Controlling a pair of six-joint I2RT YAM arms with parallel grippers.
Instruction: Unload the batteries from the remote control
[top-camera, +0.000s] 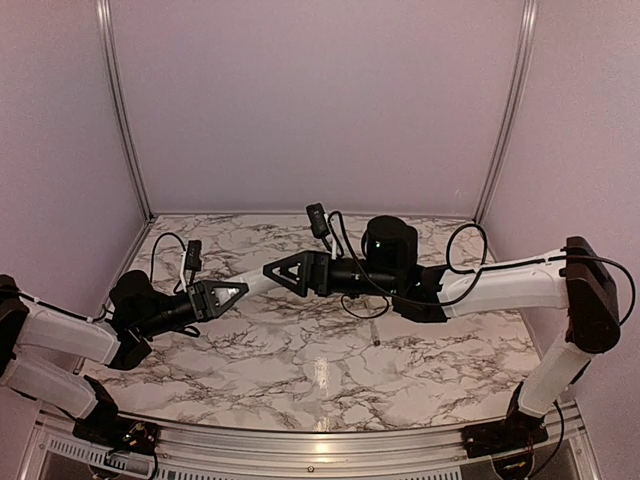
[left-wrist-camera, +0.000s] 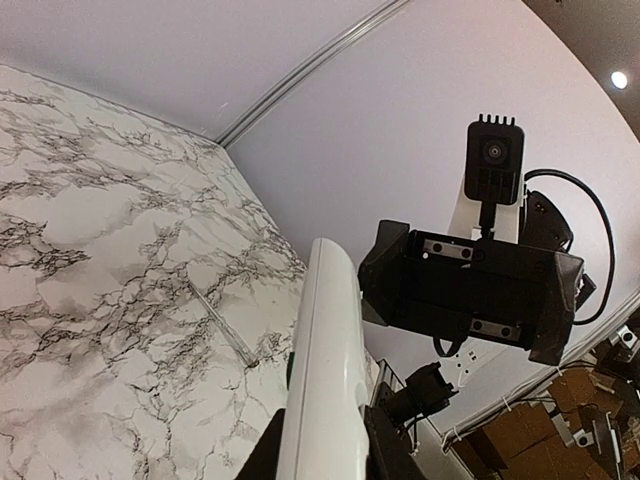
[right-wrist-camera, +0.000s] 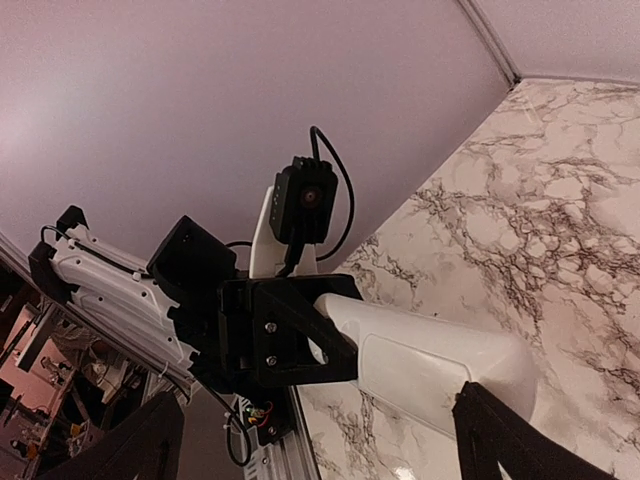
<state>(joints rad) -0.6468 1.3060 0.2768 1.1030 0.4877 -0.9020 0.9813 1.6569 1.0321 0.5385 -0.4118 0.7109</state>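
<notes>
Left gripper (top-camera: 238, 289) clamping remote control (top-camera: 255, 282) by one end, holding it above table (top-camera: 300, 380) | right gripper (top-camera: 272, 272) gaping at its free end | batteries unseen | risk: prying push levering remote out of grip

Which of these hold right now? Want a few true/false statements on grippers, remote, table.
1. The left gripper grips the slim white plastic remote control. True.
2. The right gripper is clamped on the remote. False: it is open, facing the remote's free end.
3. The remote lies flat on the marble-patterned table. False: it is held up above it.
4. A thin grey stick lies on the table. True.
</notes>
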